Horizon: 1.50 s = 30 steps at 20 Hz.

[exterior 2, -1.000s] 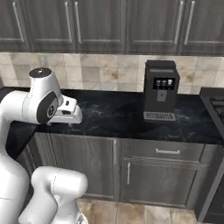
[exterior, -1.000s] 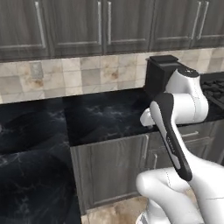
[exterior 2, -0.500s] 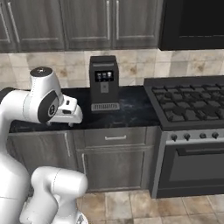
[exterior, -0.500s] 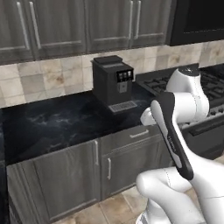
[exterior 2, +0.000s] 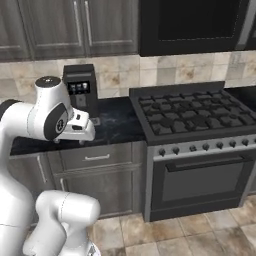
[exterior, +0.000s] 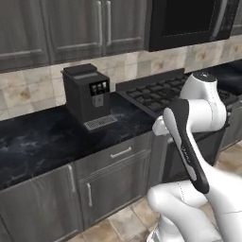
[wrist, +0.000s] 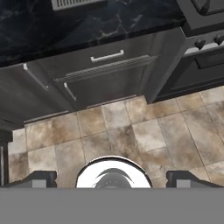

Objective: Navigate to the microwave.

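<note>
The microwave (exterior: 186,21) is a wide black box mounted under the upper cabinets, straight above the gas stove; in the right base view the microwave (exterior 2: 192,25) fills the top right, its silver handle near the picture's edge. My arm is folded in front of the counter, hand pointing down at the floor. In the hand view my gripper (wrist: 113,179) is open, its two dark fingertips (wrist: 41,178) wide apart with nothing between them, above the tiled floor.
A small black coffee machine (exterior: 87,94) stands on the dark marble counter (exterior: 33,142) left of the gas stove (exterior 2: 195,112). The oven door (exterior 2: 205,180) sits below the stove's knobs. Grey drawers and cabinet doors (wrist: 107,59) line the counter front; brown floor tiles (wrist: 144,131) lie before them.
Both base views have swung to the right along the counter: the coffee machine slid left in the picture, and the stove and microwave came into view. My arm keeps its pose.
</note>
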Available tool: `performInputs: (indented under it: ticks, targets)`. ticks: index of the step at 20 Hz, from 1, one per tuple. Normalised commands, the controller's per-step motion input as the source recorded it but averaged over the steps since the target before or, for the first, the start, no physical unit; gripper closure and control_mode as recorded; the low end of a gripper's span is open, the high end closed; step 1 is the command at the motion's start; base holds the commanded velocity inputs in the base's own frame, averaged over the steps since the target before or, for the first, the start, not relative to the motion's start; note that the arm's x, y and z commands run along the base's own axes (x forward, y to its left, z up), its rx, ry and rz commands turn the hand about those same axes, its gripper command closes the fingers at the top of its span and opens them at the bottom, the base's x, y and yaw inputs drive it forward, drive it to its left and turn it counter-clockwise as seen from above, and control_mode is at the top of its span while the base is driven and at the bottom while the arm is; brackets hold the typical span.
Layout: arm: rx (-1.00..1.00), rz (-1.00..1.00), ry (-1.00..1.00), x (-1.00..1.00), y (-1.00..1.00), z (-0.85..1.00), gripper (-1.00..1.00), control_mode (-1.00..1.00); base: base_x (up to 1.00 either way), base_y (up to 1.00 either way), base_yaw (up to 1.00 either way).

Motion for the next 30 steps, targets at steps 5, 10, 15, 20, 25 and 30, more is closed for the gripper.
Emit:
performInputs:
  ticks: [5, 10, 15, 20, 25, 30]
  targets:
    - [0.00, 0.00, 0.00, 0.00, 0.00, 0.00, -1.00, 1.00, 0.50, -0.84, -0.01]
    - [0.00, 0.00, 0.00, 0.00, 0.00, 0.00, -1.00, 1.00, 0.69, -0.99, 0.00]
    - [0.00, 0.00, 0.00, 0.00, 0.00, 0.00, -1.00, 1.00, 0.78, -0.98, 0.01]
    - [0.00, 0.00, 0.00, 0.00, 0.00, 0.00, -1.00, 1.00, 0.55, -1.00, -0.08]
    - [0.00, 0.00, 0.00, 0.00, 0.00, 0.00, -1.00, 1.00, 0.58, -0.74, -0.39]
    - [0.00, 0.00, 0.00, 0.00, 0.00, 0.00, -1.00, 1.00, 0.60, -0.26, -0.51]
